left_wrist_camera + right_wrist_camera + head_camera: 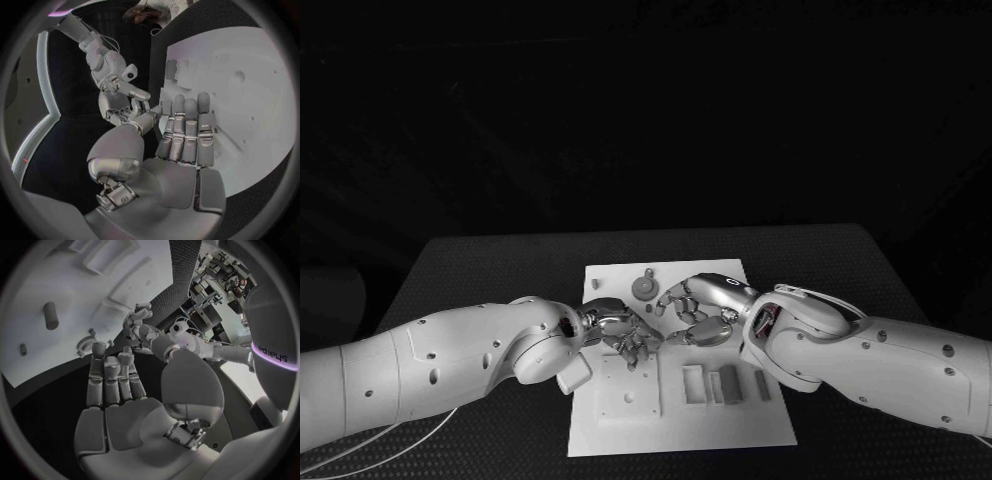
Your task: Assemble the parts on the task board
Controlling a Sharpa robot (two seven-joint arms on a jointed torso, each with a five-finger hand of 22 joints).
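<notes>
Both hands, left (620, 332) and right (701, 310), hover partly closed over the task board (678, 425).

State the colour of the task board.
White; the task board shows best in the head view.
</notes>
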